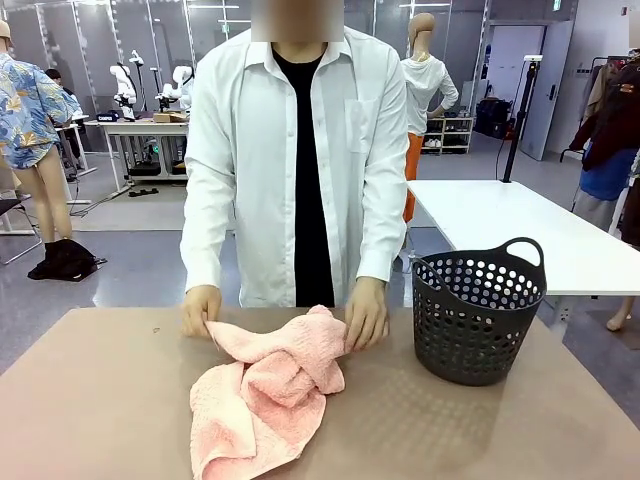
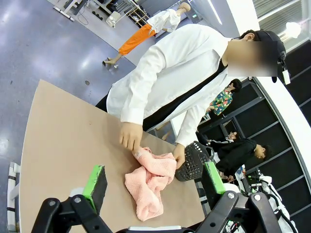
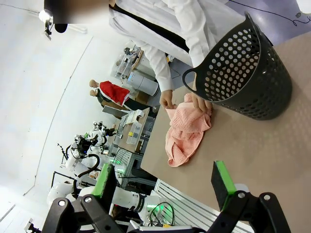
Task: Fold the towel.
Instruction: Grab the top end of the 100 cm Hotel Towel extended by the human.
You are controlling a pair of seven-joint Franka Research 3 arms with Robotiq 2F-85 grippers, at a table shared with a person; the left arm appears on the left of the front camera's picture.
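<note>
Towel (image 1: 265,395) was logged bunched on the table (image 1: 90,400), far edge held by the person's hands (image 1: 365,315) (left gripper (image 2: 155,187) and right gripper (image 3: 163,184) spread wide, well clear), so several layers could be pinched together, skewing the fold.

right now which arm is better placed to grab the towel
Left, probably: the towel lies left of centre, and the basket stands on the right arm's side. The left claw and the right claw are both open.

Nubby terry-cloth towel (image 1: 265,395), matt smooth table (image 1: 90,400), perforated plastic basket (image 1: 475,320).
</note>
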